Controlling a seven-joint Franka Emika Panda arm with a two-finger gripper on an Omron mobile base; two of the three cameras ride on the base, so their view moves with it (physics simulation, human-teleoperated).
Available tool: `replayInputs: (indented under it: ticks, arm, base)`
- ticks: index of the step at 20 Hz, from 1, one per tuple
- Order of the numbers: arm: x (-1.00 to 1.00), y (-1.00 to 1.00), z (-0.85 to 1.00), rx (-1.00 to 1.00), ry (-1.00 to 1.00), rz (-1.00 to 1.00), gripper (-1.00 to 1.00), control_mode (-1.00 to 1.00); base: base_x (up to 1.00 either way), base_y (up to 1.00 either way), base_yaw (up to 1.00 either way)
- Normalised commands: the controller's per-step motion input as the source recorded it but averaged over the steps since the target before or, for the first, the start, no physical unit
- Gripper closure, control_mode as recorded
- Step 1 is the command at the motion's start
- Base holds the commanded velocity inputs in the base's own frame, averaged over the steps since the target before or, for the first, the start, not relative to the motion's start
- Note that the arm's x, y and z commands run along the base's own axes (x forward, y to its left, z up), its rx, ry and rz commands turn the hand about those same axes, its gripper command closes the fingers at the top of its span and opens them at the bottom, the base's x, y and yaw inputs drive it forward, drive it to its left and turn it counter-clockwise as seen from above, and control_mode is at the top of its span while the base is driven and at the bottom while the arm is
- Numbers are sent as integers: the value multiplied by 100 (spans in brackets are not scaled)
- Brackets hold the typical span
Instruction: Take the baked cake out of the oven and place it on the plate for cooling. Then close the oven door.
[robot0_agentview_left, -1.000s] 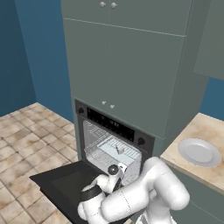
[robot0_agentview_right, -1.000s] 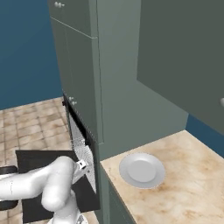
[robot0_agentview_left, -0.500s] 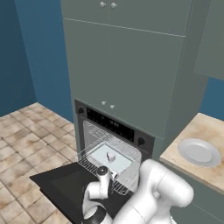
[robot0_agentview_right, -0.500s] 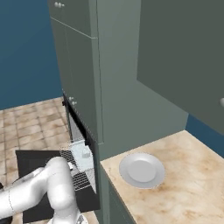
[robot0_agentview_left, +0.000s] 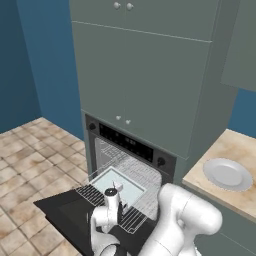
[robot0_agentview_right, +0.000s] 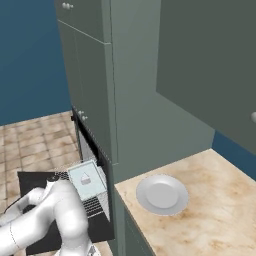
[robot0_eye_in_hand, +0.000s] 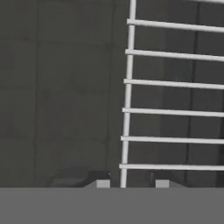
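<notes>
The black oven (robot0_agentview_left: 131, 145) stands open, its door (robot0_agentview_left: 65, 212) folded down flat. A wire rack (robot0_agentview_left: 89, 193) sticks out over the door and carries a pale blue tray (robot0_agentview_left: 107, 182). On that tray sits the tiny baked cake (robot0_agentview_left: 119, 186), also seen from above (robot0_agentview_right: 85, 178). My gripper (robot0_eye_in_hand: 129, 183) is at the rack's front edge, open around the rim wire (robot0_eye_in_hand: 127, 109) that runs between the fingertips. The round white plate (robot0_agentview_left: 227, 174) lies bare on the counter to the oven's right (robot0_agentview_right: 161, 194).
Tall grey-green cabinets (robot0_agentview_left: 145, 75) rise above the oven. The beige counter (robot0_agentview_right: 210, 210) runs to the right of it. Tiled floor (robot0_agentview_left: 30, 160) lies left of the lowered door. My white arm (robot0_agentview_right: 55, 215) bends low over the door.
The rack has slid out of the oven over the door, with the tray and cake on it. My hand has drawn back and lower along with the rack's edge.
</notes>
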Motion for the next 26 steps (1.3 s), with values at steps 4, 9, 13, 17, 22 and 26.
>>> replayInputs:
  ticks: [4,9,13,17,22,26]
  arm:
    - [-58,98,-44,3,17,0,100,-100]
    - [-70,76,-14,0,7,0,100,-100]
    - [-62,13,65,0,-6,-2,100,-100]
    - [-60,0,100,0,-21,-5,-100,-100]
    - [-43,0,100,0,-26,-7,-100,-100]
    - [-6,-6,100,0,-22,-13,-100,-100]
  base:
    - [0,0,0]
    - [0,0,0]
    - [0,0,0]
    - [0,0,0]
    - [0,0,0]
    - [0,0,0]
